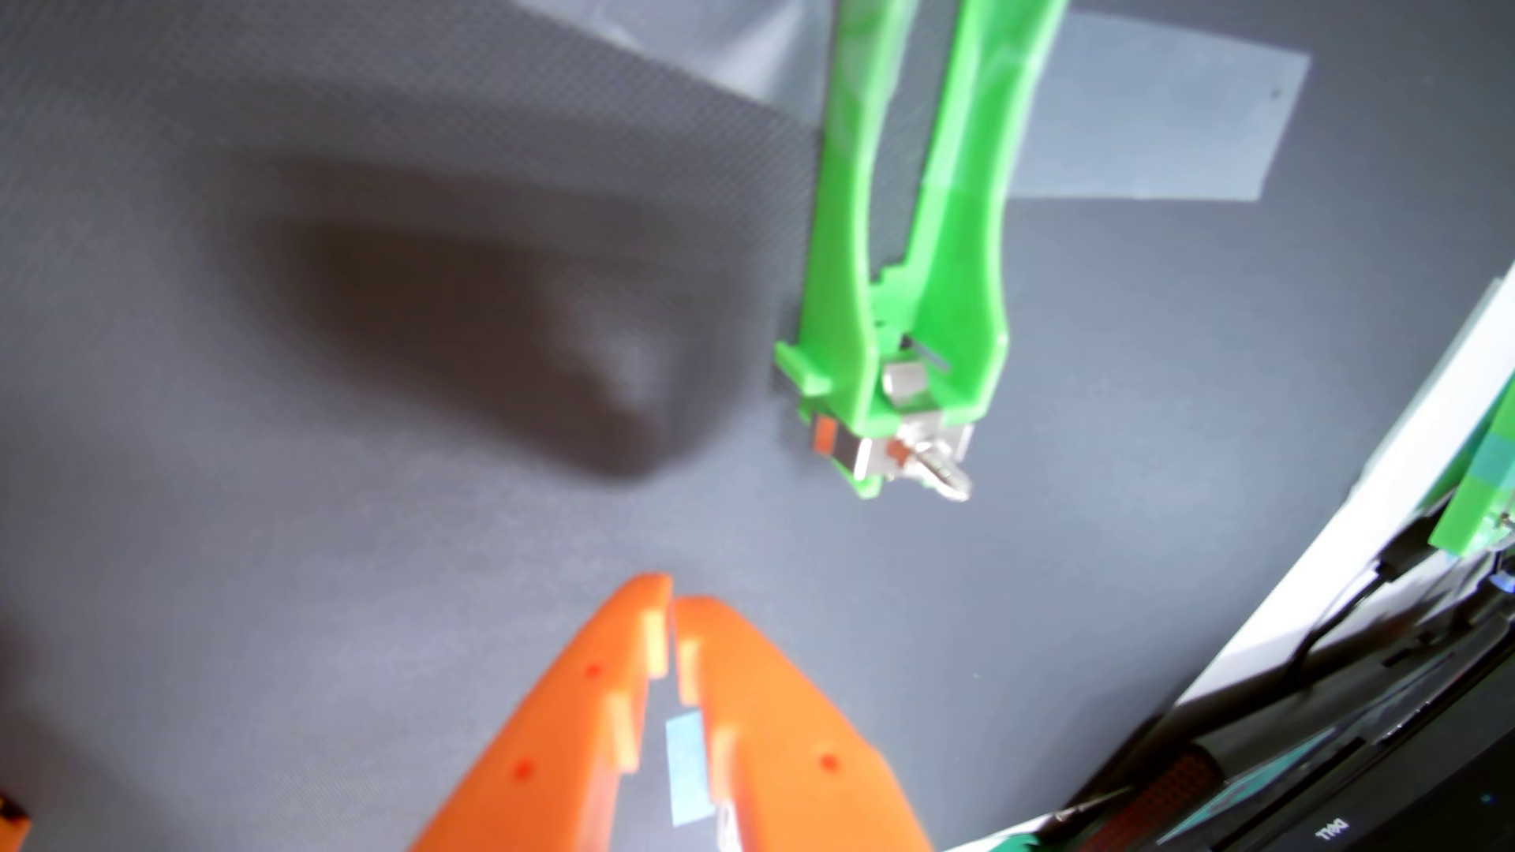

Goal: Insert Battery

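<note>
In the wrist view my orange gripper [673, 605] enters from the bottom edge, shut, its tips nearly touching and nothing held between them. It hovers over a dark grey mat [328, 614]. A long green battery holder [910, 270] lies on the mat ahead and to the right, running up to the top edge. The holder's near end carries metal contacts and a small spring [934, 471]. No battery is in view. A strip of blue tape [687, 766] shows through the gap lower down between the fingers.
Clear tape patches [1164, 123] hold the holder to the mat at the top. The mat's white border [1385, 491] curves down the right side. Beyond it lie black cables, a black Dell device [1328, 827] and another green part [1476, 500]. The arm's shadow [492, 344] darkens the mat's left.
</note>
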`<state>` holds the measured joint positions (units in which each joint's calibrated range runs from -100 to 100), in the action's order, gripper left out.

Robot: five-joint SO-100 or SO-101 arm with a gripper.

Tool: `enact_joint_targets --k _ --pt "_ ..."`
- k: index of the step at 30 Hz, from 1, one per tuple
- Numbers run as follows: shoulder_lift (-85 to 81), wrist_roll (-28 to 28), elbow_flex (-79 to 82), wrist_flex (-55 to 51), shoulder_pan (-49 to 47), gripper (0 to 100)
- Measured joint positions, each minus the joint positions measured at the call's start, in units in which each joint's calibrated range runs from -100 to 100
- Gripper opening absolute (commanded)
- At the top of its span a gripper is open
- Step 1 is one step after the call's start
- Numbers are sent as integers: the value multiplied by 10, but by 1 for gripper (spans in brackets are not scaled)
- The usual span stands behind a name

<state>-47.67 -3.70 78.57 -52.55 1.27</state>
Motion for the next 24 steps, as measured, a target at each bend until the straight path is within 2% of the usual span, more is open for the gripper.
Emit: enact_joint_targets --k 24 --pt "0 -3 0 0 -7 2"
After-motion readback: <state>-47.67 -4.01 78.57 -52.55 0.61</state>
